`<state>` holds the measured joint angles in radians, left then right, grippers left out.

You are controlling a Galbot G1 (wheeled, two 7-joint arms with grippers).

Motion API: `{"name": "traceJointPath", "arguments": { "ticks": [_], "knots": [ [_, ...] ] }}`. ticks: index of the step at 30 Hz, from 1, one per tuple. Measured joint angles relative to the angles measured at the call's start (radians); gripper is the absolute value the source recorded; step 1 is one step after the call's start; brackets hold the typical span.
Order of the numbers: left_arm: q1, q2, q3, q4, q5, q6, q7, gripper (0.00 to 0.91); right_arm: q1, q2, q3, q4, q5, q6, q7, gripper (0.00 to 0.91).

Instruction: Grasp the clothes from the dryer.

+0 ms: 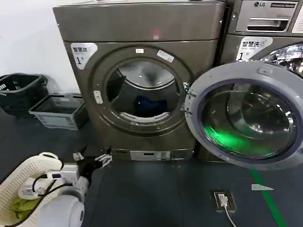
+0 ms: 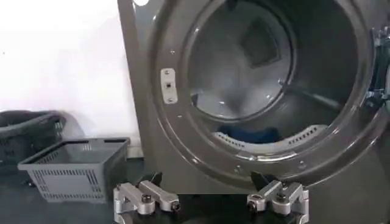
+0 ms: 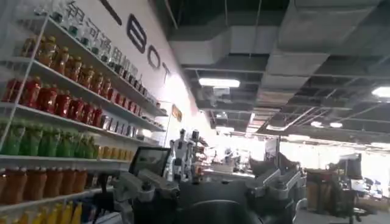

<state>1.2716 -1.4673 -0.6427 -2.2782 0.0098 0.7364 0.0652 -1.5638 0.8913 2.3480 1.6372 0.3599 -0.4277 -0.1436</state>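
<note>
Left tool (image 2: 210, 199) spread, clothes (image 2: 247, 133) beyond, inside dryer (image 1: 142, 28)

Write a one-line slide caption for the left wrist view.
Open left gripper faces the dryer, whose drum holds the navy clothes.

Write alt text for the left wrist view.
The left pincer, open, faces the dryer with its round opening uncovered; the clothes, a dark blue bundle, lie low in the drum. A grey basket stands on the floor beside the machine.
</note>
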Motion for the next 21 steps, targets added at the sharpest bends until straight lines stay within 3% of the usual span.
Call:
{"name": "traceJointPath", "arguments": {
  "ticks": [21],
  "knots": [
    [0.0, 0.004, -0.01, 0.001, -0.003, 0.0, 0.005, 0.907, -0.003, 0.005, 0.001, 0.003, 0.009, 0.001, 0.003, 0.907]
  ]
}}
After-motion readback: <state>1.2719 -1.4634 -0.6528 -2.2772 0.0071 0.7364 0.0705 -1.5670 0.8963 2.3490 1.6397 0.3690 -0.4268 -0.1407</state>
